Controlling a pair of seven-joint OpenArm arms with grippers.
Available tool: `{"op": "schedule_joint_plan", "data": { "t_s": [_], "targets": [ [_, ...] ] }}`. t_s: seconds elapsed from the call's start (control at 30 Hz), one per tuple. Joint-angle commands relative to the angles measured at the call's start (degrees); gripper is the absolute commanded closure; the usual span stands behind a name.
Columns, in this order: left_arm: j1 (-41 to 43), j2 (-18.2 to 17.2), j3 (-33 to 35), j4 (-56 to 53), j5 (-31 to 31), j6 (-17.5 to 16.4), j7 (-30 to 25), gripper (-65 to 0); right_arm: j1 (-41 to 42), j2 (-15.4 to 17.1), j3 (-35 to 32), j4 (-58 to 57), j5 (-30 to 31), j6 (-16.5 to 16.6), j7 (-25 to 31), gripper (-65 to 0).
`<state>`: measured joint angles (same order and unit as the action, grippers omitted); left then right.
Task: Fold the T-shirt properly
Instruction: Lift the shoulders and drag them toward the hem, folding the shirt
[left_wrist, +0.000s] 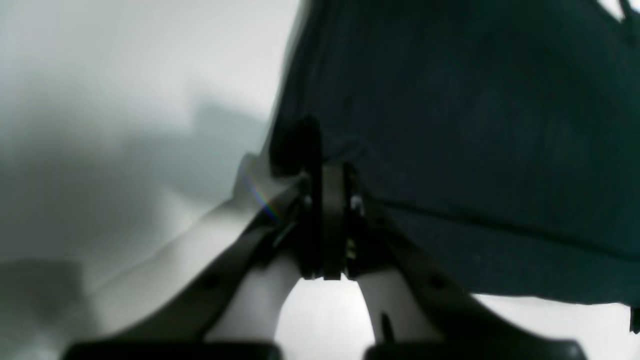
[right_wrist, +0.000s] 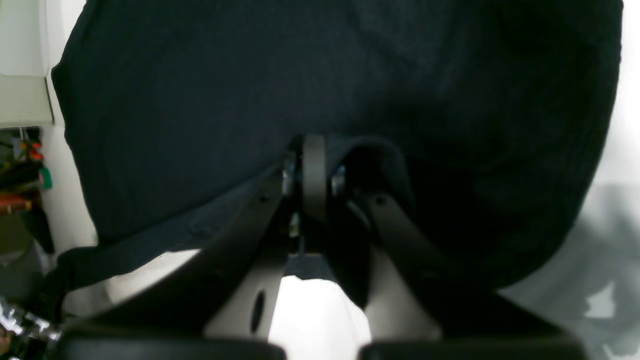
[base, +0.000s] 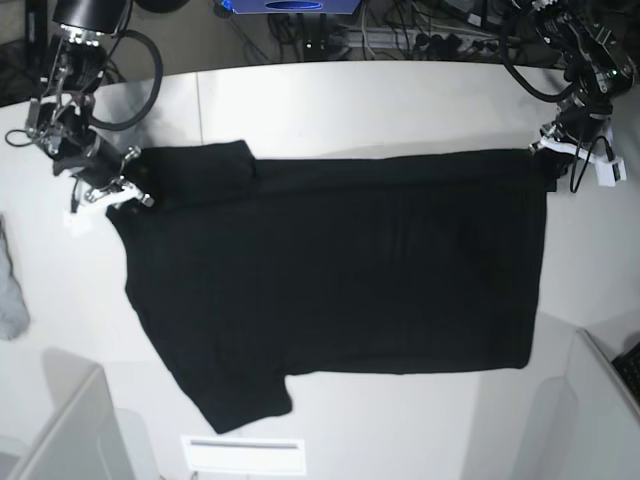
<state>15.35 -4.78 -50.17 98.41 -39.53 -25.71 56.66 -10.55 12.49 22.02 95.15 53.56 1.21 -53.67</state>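
Note:
The black T-shirt (base: 340, 270) is spread plain side up over the white table (base: 380, 100), its far edge stretched between both grippers. No print shows. My left gripper (base: 545, 158) is at the right of the base view, shut on the shirt's hem corner. In the left wrist view the jaws (left_wrist: 325, 170) are pinched on the dark cloth (left_wrist: 475, 125). My right gripper (base: 125, 190) is at the left, shut on the shoulder end by a sleeve. In the right wrist view it (right_wrist: 312, 150) grips the cloth (right_wrist: 250, 75), which fills most of the frame.
A small grey cloth (base: 10, 290) lies at the table's left edge. A white label (base: 243, 455) sits near the front edge below the lower sleeve. Grey box corners stand at the front left (base: 70, 430) and front right (base: 600, 400). Cables (base: 420, 40) run behind the table.

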Motion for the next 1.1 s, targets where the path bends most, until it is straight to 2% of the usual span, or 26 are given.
{"op": "schedule_joint_plan", "data": {
  "t_s": [0.0,0.07,0.23,0.57,0.77,0.9,0.97,1.07],
  "targets": [
    [-0.3,-0.6,-0.3,1.1,-0.7,-0.3,-0.3,0.0,1.2,1.6,-0.7,0.4,0.8,0.1,1.1,0.0],
    [-0.6,-0.8,-0.3,1.1,-0.5,0.1,-0.3,0.0,2.2,2.1,-2.2,-0.5,0.8,0.1,1.1,0.0],
    [-1.1,-1.0,0.0,1.1,-0.7,4.4,-0.3,0.0,5.3,3.2,-5.0,-3.0,0.8,0.1,1.1,0.0],
    [-3.1,-1.2,0.2,0.5,-0.5,4.8,-0.2,0.0,11.1,3.2,-5.4,-8.0,0.8,0.1,1.1,0.0],
    [-4.7,-2.4,4.2,-1.3,-0.3,5.0,-0.2,0.0,14.8,3.1,-5.4,-11.7,0.8,0.1,-1.2,0.0],
    [-6.1,-2.5,4.6,-2.9,-0.3,8.5,-0.2,0.0,16.0,3.0,-5.4,-13.1,0.8,0.1,-1.3,0.0],
    [-6.4,-3.4,4.7,-3.5,-0.3,8.8,-0.2,0.0,16.9,2.8,-5.6,-14.4,0.8,0.1,-1.3,0.0],
    [-7.0,-4.0,4.8,-3.6,-0.4,8.8,-0.2,0.0,18.4,3.2,-9.9,-15.7,0.8,0.1,-1.1,0.0]
  ]
}}
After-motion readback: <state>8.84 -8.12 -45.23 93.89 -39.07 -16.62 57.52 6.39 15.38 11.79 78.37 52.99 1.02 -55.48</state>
